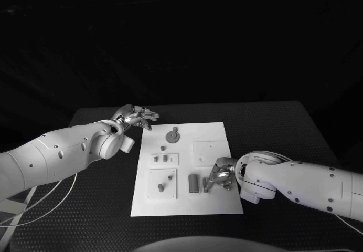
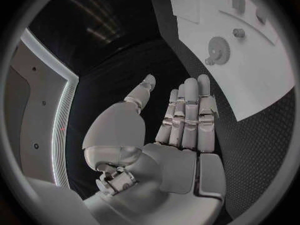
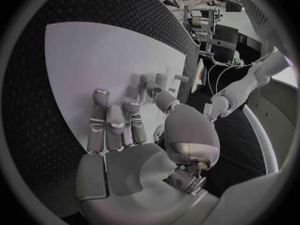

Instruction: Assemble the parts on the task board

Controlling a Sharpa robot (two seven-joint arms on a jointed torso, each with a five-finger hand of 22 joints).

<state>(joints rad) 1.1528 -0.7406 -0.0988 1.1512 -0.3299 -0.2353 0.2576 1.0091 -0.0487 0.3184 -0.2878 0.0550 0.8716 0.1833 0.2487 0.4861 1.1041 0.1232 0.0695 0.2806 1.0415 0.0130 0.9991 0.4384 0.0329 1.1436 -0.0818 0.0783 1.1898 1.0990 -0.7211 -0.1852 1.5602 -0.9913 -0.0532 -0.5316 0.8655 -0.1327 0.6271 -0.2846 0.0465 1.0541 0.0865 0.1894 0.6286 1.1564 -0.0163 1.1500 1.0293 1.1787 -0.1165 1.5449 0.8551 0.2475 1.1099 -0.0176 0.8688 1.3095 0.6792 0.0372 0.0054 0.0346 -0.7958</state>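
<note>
White and flat, the rectangular task board (image 1: 219, 207) lies in the middle of the black textured table (image 1: 302, 126). Nearest on it, the silver right hand (image 1: 221, 176) hangs over the board's right-hand part, its fingers pointing down at the small upright grey parts (image 1: 199, 184) that stand just beside its fingertips; in the right wrist view the fingers (image 3: 107, 122) are curled unevenly, side by side, the thumb apart, with nothing between them, though I cannot tell whether any fingertip touches a part. Just left of that hand sit a raised square panel with a small grey peg (image 1: 160, 186) and a larger rounded grey piece and, beyond it, a smaller panel with two short grey pieces (image 1: 161, 157). Farther on, a round grey toothed gear (image 1: 173, 137) lies flat near the board's far edge. Farthest, the silver left hand (image 1: 136, 116) hovers off the board's far left corner, fingers loosely spread, holding nothing.
</note>
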